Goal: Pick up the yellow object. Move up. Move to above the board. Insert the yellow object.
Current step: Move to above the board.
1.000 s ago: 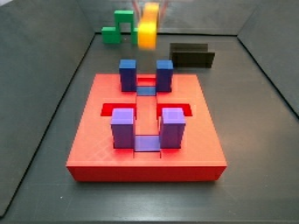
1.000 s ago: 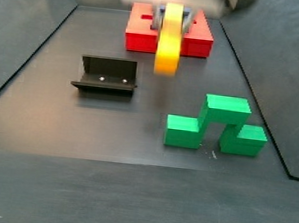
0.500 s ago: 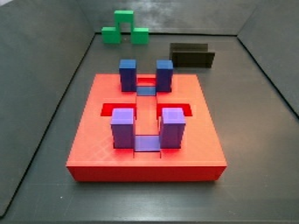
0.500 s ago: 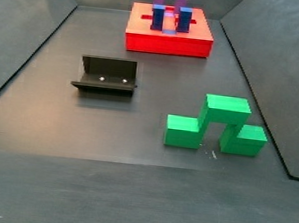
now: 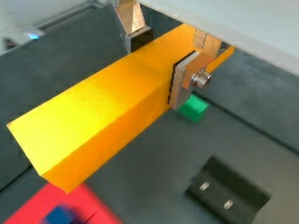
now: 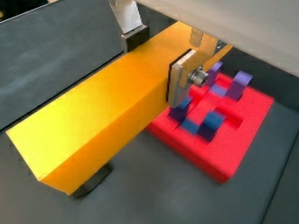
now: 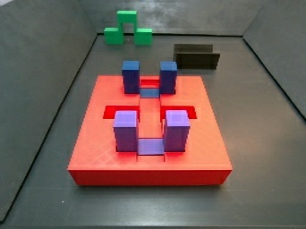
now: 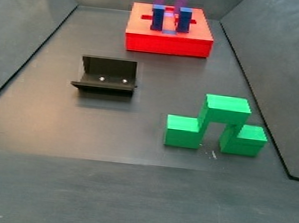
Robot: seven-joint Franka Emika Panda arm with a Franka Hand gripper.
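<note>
The hand (image 5: 162,54) shows only in the wrist views, where its two flat silver fingers (image 5: 184,81) are closed on the sides of the yellow bar (image 5: 111,105), pressing against it near one end. The bar is held off the floor and runs out from the fingers well past them, its long smooth face lit bright orange-yellow (image 6: 103,115). Neither side view shows the hand or the bar.

In a wrist view the red board (image 6: 239,133) lies below and beside the held bar, with its blue and purple posts (image 6: 218,92) standing upright just past the fingers. In a wrist view a green cube (image 5: 193,108) sits on the dark floor just beyond one finger, the black fixture (image 5: 226,194) lies farther off, and a corner of the red board (image 5: 45,211) shows under the bar's free end.

In a side view the board (image 7: 149,161) fills the near middle of the floor, its two pairs of posts (image 7: 149,130) upright around a centre slot, with the fixture (image 7: 196,57) at the far right and the green cubes (image 7: 125,29) at the far left. In a side view the green cubes (image 8: 219,125) sit near on the right, the fixture (image 8: 106,77) is left of centre, and the board (image 8: 169,38) lies far back.
</note>
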